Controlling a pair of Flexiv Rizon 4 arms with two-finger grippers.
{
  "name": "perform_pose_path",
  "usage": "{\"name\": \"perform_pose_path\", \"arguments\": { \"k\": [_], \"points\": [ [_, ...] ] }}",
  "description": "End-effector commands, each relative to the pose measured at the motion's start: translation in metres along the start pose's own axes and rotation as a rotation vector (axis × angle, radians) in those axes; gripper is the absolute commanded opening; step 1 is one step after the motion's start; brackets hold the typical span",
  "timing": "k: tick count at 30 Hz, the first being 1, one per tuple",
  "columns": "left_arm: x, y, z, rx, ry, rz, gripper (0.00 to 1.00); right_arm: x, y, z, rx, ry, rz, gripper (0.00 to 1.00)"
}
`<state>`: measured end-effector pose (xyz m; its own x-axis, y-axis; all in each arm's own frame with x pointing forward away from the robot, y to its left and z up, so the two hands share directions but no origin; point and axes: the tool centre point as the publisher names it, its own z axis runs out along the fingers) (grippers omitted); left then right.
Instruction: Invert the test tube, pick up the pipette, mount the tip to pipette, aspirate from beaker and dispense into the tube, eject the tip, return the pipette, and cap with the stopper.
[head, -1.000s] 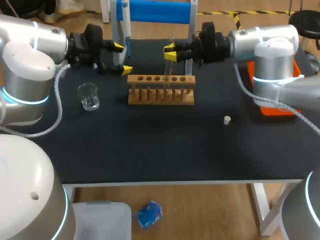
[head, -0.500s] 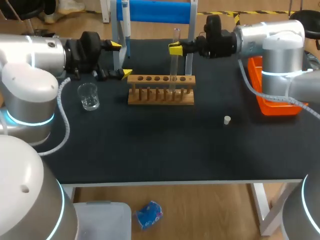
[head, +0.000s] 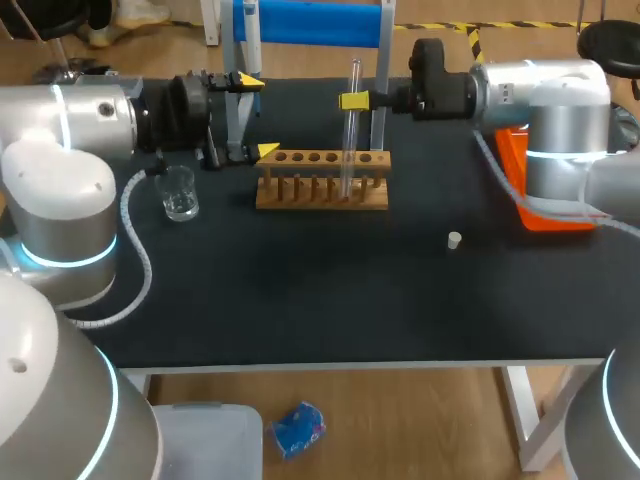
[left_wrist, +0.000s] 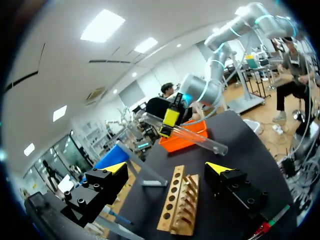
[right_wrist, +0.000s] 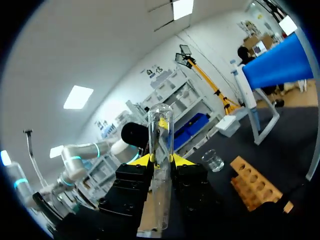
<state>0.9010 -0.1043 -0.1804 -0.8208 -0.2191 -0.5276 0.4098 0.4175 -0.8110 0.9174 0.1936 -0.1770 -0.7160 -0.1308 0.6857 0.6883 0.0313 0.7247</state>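
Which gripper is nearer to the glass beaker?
Left. The left gripper is just beyond the beaker; the right gripper holds the test tube over the rack, farther off.

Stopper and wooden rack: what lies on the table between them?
Nothing. In the head view, the black table between the wooden rack and the small white stopper is bare.

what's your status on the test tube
Right gripper shut on test tube, tilted mouth-down above the rack. Left gripper open, empty, by the rack's left end. Stopper lies loose on the table.
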Motion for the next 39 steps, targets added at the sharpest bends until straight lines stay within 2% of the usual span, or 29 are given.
{"name": "perform_pose_path", "arguments": {
  "k": [1,8,9,10,11,12,15,16,17,18,32,35,37,39],
  "points": [
    [0.002,0.007,-0.004,0.274,0.041,0.236,1.00,0.002,-0.001,-0.001,-0.018,0.011,0.161,0.00],
    [0.002,0.007,-0.004,0.274,0.041,0.236,1.00,0.002,-0.001,-0.001,-0.018,0.011,0.161,0.00],
    [0.003,0.000,-0.002,0.298,0.003,0.352,1.00,0.002,-0.001,-0.001,-0.018,0.011,0.161,0.00],
    [0.004,-0.005,-0.001,0.288,-0.020,0.515,1.00,0.002,-0.001,-0.001,-0.018,0.011,0.161,0.00],
    [0.009,-0.009,0.000,0.317,-0.040,0.603,1.00,0.000,-0.001,0.000,-0.007,0.010,0.184,0.00],
    [0.013,-0.013,0.001,0.337,-0.090,0.660,1.00,-0.001,-0.001,0.001,0.003,0.007,0.211,0.00],
    [0.027,-0.017,0.004,0.361,-0.148,0.845,1.00,-0.002,-0.003,0.003,-0.006,0.021,0.336,0.00],
    [0.031,-0.018,0.006,0.353,-0.131,0.925,1.00,-0.002,-0.003,0.003,-0.015,0.021,0.391,0.00],
    [0.034,-0.018,0.006,0.335,-0.108,1.010,1.00,-0.002,-0.003,0.003,-0.015,0.021,0.391,0.00],
    [0.036,-0.018,0.006,0.328,-0.100,1.043,1.00,-0.002,-0.003,0.003,-0.015,0.021,0.391,0.00],
    [0.036,-0.018,0.006,0.328,-0.100,1.043,1.00,-0.002,-0.003,0.003,-0.015,0.021,0.391,0.00],
    [0.045,-0.025,0.013,0.270,-0.126,1.196,1.00,-0.008,-0.005,0.007,-0.048,0.029,0.447,0.00],
    [0.051,-0.027,0.016,0.246,-0.145,1.214,1.00,-0.013,-0.007,0.009,-0.056,0.023,0.483,0.00],
    [0.057,-0.025,0.020,0.213,-0.113,1.237,1.00,-0.016,-0.009,0.010,-0.064,0.023,0.513,0.00]
  ]
}}
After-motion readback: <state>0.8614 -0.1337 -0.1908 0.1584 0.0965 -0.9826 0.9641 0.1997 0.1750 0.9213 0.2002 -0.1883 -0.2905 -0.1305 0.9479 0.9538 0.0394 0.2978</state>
